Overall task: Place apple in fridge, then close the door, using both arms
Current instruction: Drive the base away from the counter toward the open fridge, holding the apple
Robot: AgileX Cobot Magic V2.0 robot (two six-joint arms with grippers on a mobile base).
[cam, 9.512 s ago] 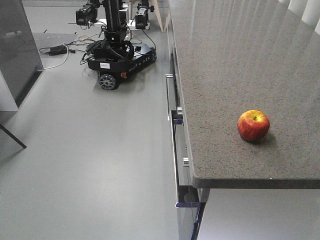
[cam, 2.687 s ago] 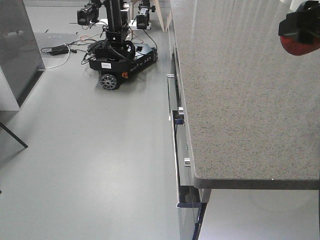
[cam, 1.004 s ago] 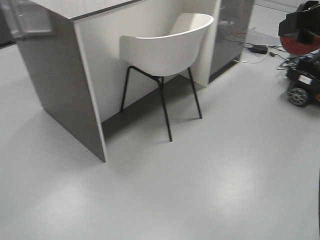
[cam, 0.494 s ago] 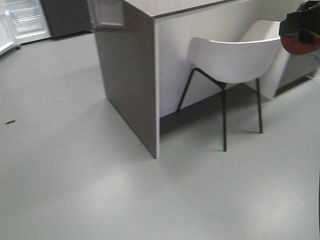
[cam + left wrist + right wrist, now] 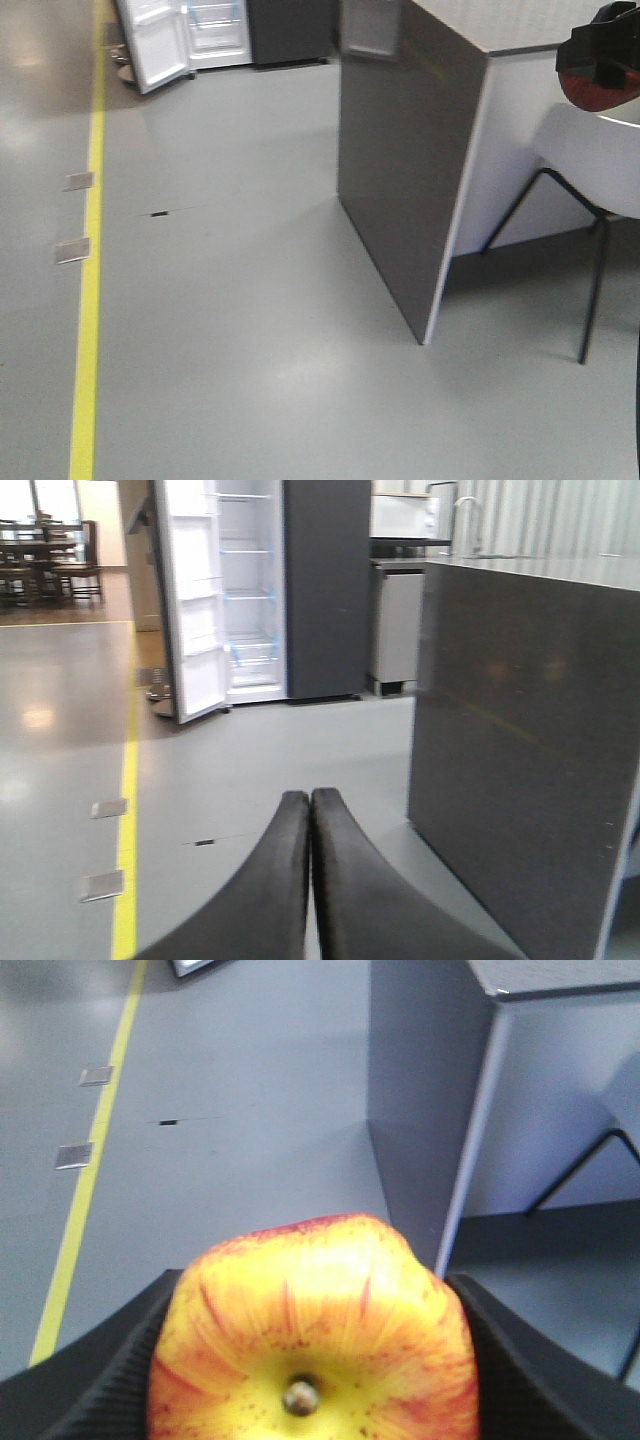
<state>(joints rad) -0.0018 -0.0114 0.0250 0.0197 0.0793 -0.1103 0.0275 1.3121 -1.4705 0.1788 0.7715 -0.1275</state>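
Grey floor point(image 5: 250, 300) with yellow line point(image 5: 88, 300), fridge point(image 5: 250, 590) stood open far off, apple point(image 5: 312, 1300) sat clamped between right gripper point(image 5: 312, 1390) fingers, left gripper point(image 5: 309, 805) fingers pressed together.

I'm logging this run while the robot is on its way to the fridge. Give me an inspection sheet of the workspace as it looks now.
Surface: grey floor, with a yellow line along its left side.
Job's things: apple carried off the counter; fridge far ahead, its door open.
Clutter: two flat pale patches beside the line.
Grippers: right tool shut on the apple; left tool shut, empty.
Cables: nothing seen.
Surroundings: dark counter block, with a white chair beside it.
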